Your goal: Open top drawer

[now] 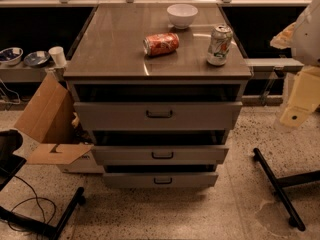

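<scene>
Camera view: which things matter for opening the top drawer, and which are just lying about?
For the job: top drawer, its bar handle, the hand at the right edge, apart from the cabinet.

Lying about: white bowl, tipped orange can, upright green can, cardboard box, middle drawer, bottom drawer.

**Speckled floor, dim warm light**

A pale speckled stone floor (pixel 200 214) lies all round the grey desk (pixel 115 49). Left of it leans an open cardboard box (pixel 47 119), below a low shelf (pixel 20 73) bearing two bowls (pixel 11 55) and a cup (pixel 58 56). Black stand legs (pixel 277 184) cross the floor at right, under the cream hand (pixel 295 116) by the right edge; a cable (pixel 30 204) loops at left
</scene>
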Motion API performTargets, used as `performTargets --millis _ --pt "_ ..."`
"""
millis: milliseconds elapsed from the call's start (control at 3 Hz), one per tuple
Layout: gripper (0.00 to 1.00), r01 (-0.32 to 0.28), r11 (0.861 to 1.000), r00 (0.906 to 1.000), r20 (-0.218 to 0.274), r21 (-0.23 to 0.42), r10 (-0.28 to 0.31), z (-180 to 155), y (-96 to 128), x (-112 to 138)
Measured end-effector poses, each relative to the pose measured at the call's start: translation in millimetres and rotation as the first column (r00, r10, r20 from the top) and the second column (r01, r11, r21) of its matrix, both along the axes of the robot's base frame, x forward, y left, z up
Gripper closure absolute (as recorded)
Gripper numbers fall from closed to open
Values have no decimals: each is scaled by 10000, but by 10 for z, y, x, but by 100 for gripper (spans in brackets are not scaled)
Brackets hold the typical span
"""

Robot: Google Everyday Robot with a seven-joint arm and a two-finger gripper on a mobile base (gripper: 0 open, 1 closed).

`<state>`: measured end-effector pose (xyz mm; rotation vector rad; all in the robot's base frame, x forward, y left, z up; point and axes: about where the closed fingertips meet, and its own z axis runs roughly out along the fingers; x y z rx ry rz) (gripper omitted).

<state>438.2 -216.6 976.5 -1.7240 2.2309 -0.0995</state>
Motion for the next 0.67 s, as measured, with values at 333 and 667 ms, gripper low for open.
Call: performTargets --millis 333,667 --pt "0 0 10000 10000 0 0 0 0 0 0" --pt "0 -306 9994 9994 152 167 304 -135 33 96"
